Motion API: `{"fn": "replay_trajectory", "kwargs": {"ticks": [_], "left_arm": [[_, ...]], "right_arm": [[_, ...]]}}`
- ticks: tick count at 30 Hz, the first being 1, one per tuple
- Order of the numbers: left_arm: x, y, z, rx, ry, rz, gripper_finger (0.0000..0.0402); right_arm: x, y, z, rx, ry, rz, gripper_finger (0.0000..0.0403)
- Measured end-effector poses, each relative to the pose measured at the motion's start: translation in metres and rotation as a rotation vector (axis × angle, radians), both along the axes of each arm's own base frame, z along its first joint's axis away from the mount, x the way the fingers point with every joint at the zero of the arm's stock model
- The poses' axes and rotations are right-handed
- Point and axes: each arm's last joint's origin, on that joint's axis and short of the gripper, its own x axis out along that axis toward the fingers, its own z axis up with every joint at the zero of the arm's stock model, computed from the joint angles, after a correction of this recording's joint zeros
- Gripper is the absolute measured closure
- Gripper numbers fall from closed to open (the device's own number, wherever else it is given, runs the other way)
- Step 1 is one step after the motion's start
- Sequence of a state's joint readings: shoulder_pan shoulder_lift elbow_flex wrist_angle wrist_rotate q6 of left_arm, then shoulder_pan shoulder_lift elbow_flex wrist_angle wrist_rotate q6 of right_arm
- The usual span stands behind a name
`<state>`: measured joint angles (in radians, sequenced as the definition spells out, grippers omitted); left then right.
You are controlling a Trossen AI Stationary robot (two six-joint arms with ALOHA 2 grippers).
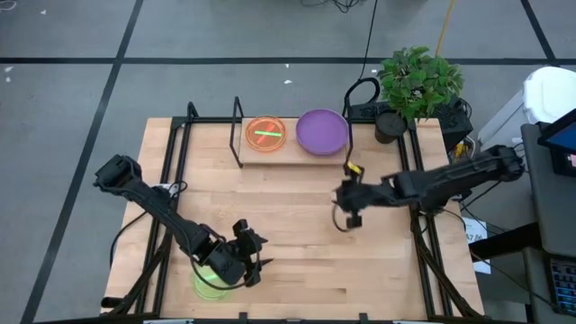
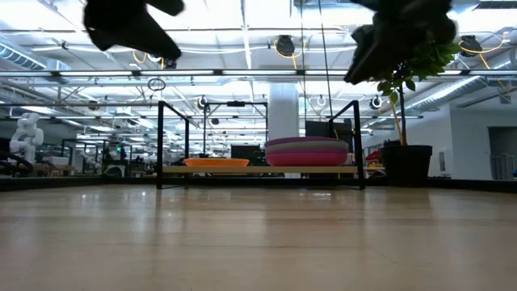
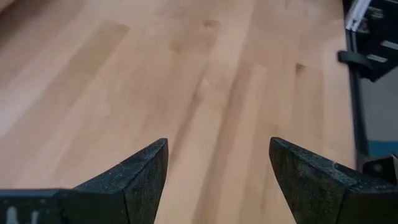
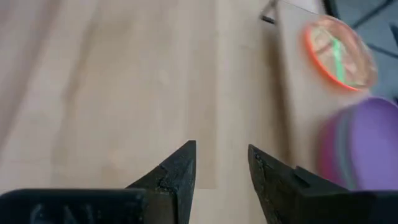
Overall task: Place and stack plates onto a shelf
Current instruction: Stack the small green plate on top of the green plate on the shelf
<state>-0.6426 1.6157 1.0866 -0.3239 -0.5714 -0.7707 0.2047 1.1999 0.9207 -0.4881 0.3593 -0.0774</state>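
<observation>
High view, progress: I judge the job nearly done. On the shelf [image 1: 270,155] I see an orange stack [image 1: 266,133] with a green strip across it and a purple-topped stack [image 1: 321,131] beside it; one green plate [image 1: 209,281] is left on the tabletop [image 1: 297,234].
High view, grippers: left gripper [image 1: 249,259] hangs just beside that green plate, not holding it; right gripper [image 1: 349,208] sits empty, well short of the purple stack.
Low view, count: purple stack [image 2: 307,151] shows several layers, purple over magenta; I cannot count them. Orange stack [image 2: 216,162] looks flat; its count is unclear too.
Left wrist view, jaws: left gripper [image 3: 217,163] spread wide, only bare wood between the jaws; no plate in sight.
Right wrist view, jaws: right gripper [image 4: 222,163] slightly parted, empty; orange plate [image 4: 339,53] and purple plate [image 4: 367,146] lie ahead and off to one side of the jaws.
</observation>
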Motion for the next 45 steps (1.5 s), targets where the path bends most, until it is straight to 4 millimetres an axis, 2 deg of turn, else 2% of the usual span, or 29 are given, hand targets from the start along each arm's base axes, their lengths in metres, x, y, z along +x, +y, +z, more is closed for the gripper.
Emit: {"fn": "replay_trajectory", "kwargs": {"ticks": [7,14,18,25,33,39,45], "left_arm": [[-0.020,-0.023,-0.002,-0.069,0.032,-0.041,0.0119],[-0.041,-0.047,-0.002,-0.133,0.033,-0.081,0.0119],[-0.050,-0.059,-0.007,-0.176,0.045,-0.085,0.0119],[-0.059,-0.084,-0.032,-0.302,0.163,-0.131,0.0119],[-0.069,-0.113,-0.056,-0.482,0.213,-0.115,0.0119],[-0.072,-0.122,-0.065,-0.556,0.240,-0.092,0.0119],[-0.073,-0.122,-0.066,-0.552,0.246,-0.088,0.0120]], "right_arm": [[-0.027,0.029,-0.031,0.115,-0.123,0.114,0.0275],[-0.038,0.046,-0.049,0.166,-0.134,0.163,0.0275],[-0.040,0.053,-0.050,0.192,-0.156,0.182,0.0275],[-0.040,0.058,-0.048,0.210,-0.188,0.201,0.0275],[-0.039,0.058,-0.047,0.196,-0.198,0.216,0.0275],[-0.039,0.058,-0.047,0.191,-0.198,0.220,0.0275],[-0.039,0.058,-0.047,0.175,-0.196,0.234,0.0275]]}}
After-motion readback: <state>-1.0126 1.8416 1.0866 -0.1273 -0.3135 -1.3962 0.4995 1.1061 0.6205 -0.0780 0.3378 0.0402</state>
